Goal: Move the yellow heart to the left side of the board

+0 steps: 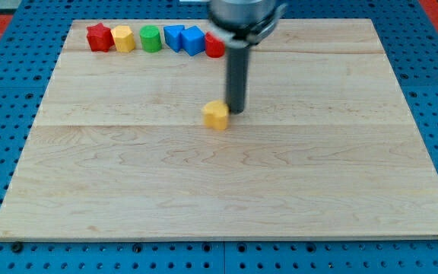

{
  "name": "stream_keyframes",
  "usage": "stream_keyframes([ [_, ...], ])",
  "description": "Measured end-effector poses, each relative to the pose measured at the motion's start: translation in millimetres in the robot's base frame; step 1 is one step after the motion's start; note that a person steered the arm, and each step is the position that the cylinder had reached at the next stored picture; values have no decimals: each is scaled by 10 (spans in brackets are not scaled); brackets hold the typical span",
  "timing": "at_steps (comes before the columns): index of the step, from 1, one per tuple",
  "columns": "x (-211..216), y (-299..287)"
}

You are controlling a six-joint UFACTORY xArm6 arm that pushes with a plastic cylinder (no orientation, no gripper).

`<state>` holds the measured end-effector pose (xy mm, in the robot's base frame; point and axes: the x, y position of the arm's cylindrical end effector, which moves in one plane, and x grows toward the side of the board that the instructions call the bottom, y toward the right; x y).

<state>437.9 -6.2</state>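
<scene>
The yellow heart [216, 115] lies near the middle of the wooden board [128, 190], slightly toward the view's top. My tip [236, 112] stands just to the right of the heart, touching or almost touching its right side. The dark rod rises from there to the arm's head at the view's top.
A row of blocks lies along the board's top edge at the left: a red star [99, 37], a yellow hexagon [123, 37], a green cylinder [151, 38], two blue blocks [175, 36] [193, 40], and a red block [214, 46] partly hidden behind the rod.
</scene>
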Motion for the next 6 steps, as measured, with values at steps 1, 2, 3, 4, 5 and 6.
stream_keyframes([
  [1,687,-892],
  [2,817,-1455],
  [3,432,-1242],
  [4,514,-1612],
  [5,756,-1820],
  [6,936,-1815],
])
